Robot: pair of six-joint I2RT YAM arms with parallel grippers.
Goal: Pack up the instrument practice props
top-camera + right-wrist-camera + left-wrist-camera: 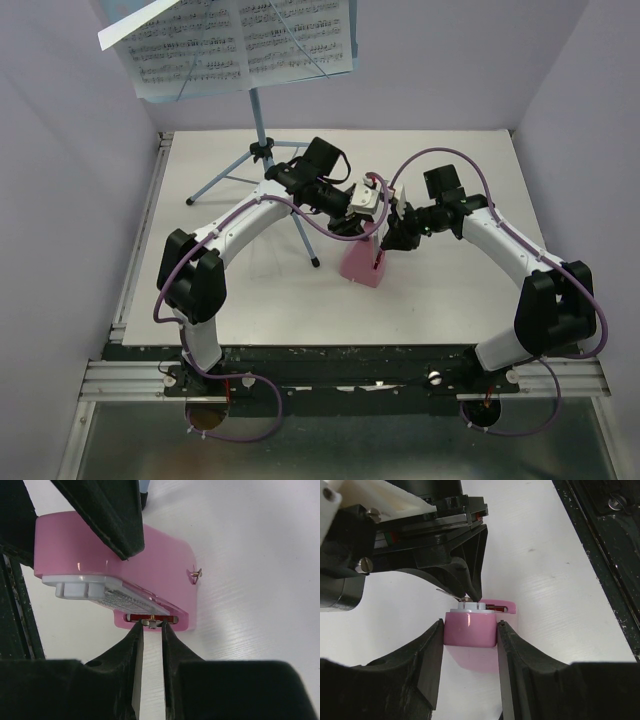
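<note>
The pink metronome (362, 265) stands on the white table in front of both arms. My left gripper (352, 222) is shut on its narrow upper body (470, 627), one finger pressed flat against each side. My right gripper (151, 626) reaches in from the right. Its fingertips pinch the small silver pendulum weight (151, 622) in the metronome's (160, 570) red slot. At the back, the light-blue music stand (258, 120) stands on its tripod. White sheet-music pages (250, 40) lie on its desk.
One tripod leg of the stand ends in a black foot (315, 262) just left of the metronome. Grey walls close in the table (450, 300) on the left, the back and the right. A black rail (330, 355) runs along the near edge.
</note>
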